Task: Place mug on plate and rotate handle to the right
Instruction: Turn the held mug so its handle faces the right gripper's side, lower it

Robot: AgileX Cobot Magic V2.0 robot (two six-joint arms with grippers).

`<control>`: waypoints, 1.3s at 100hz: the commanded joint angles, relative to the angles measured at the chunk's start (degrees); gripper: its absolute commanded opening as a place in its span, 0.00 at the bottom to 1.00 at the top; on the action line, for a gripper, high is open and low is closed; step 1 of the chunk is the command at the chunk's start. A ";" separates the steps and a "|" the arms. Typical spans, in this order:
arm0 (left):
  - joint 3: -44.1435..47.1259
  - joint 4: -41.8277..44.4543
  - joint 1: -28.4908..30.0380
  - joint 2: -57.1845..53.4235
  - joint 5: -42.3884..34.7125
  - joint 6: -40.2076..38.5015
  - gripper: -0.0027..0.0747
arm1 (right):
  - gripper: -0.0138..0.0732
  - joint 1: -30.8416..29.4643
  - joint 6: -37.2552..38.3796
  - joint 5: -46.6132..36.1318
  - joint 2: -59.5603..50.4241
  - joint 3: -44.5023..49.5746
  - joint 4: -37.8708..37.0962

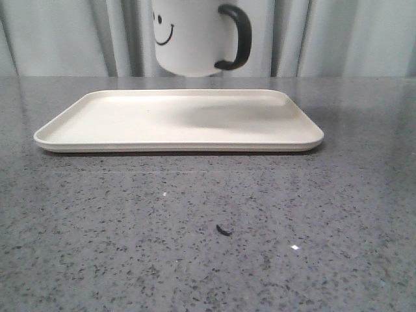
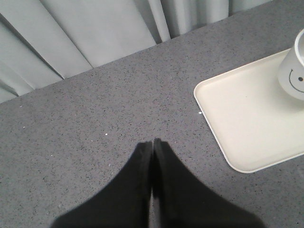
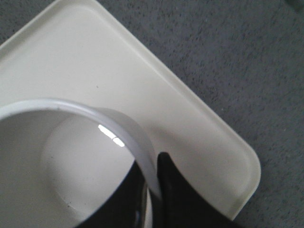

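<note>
The white mug (image 1: 188, 39) with a black smiley face hangs in the air above the cream plate (image 1: 130, 120), its black handle (image 1: 237, 38) pointing right. The right wrist view looks down into the mug (image 3: 71, 156): my right gripper (image 3: 153, 178) is shut on the mug's rim, one finger inside and one outside, over the plate (image 3: 142, 85). My left gripper (image 2: 152, 142) is shut with nothing in it, over bare table left of the plate (image 2: 247, 114). The mug (image 2: 294, 71) shows at that view's edge. The right gripper is out of the front view.
The speckled grey table (image 1: 208, 227) stretches in front of the plate, with a small dark scrap (image 1: 223, 229) lying on it. A grey pleated curtain (image 1: 65, 39) hangs behind the table's far edge.
</note>
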 commanded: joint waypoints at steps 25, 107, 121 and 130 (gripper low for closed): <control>-1.13 0.19 -0.19 -0.58 -1.27 -0.40 0.01 | 0.08 -2.72 -16.39 3.65 -3.35 -6.59 16.38; -1.13 -1.66 -0.19 -0.58 -1.27 -0.40 0.01 | 0.08 -5.94 -37.17 13.36 2.13 -6.54 25.68; -1.13 -1.66 -0.19 -0.58 -1.27 -0.40 0.01 | 0.08 -5.94 -40.57 13.36 2.70 -6.54 28.05; -1.13 -1.66 -0.19 -0.58 -1.27 -0.40 0.01 | 0.08 -5.94 -42.35 13.36 3.17 -6.54 28.22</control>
